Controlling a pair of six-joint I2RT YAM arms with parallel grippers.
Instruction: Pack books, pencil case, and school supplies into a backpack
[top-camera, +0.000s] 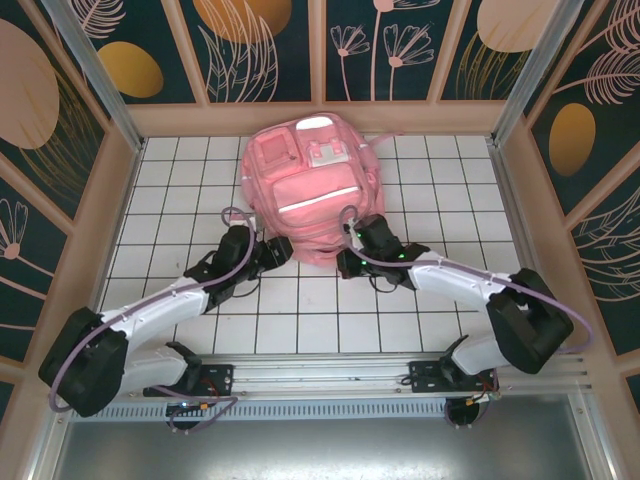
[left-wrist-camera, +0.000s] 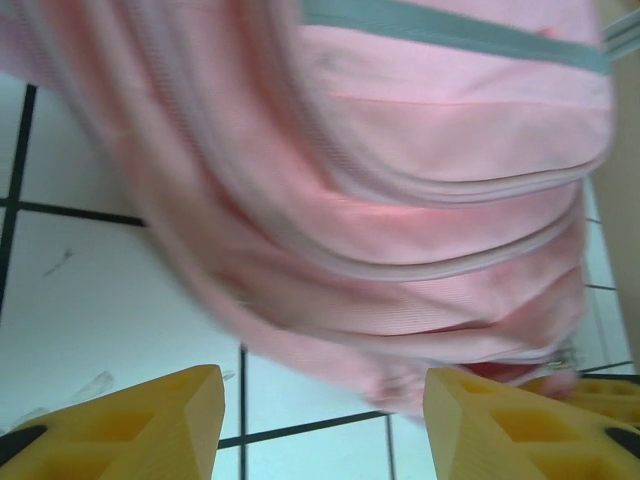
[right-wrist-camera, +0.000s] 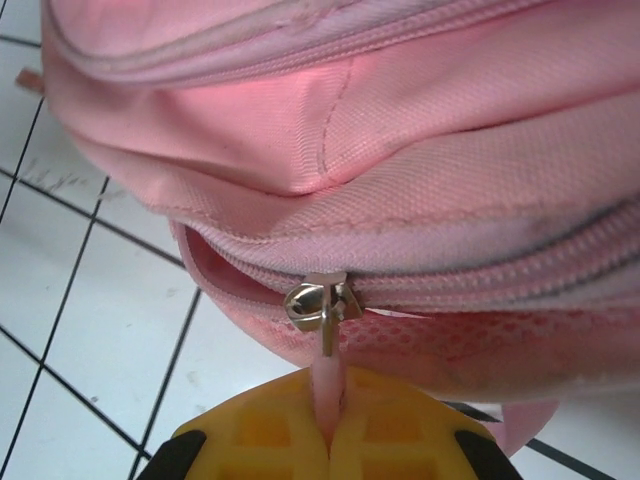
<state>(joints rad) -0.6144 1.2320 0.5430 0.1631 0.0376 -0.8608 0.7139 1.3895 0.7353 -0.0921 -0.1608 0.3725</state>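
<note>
The pink backpack (top-camera: 305, 190) lies flat in the middle of the tiled table, its bottom end toward the arms. My right gripper (right-wrist-camera: 330, 430) is shut on the pink zipper pull (right-wrist-camera: 328, 372). The pull hangs from a metal slider (right-wrist-camera: 322, 305) on the backpack's (right-wrist-camera: 400, 150) near edge, and the zipper gapes open to the slider's left. In the top view the right gripper (top-camera: 347, 264) sits at that edge. My left gripper (left-wrist-camera: 325, 420) stands open with nothing between its yellow fingers (left-wrist-camera: 150, 425), just short of the backpack's (left-wrist-camera: 420, 200) lower left corner. The books, pencil case and school supplies are out of view.
The white tiled table (top-camera: 190, 200) is walled by wooden panels with a metal frame post (top-camera: 95, 70) at each back corner. Bare tiles lie left and right of the backpack. A rail (top-camera: 330, 375) runs along the near edge by the arm bases.
</note>
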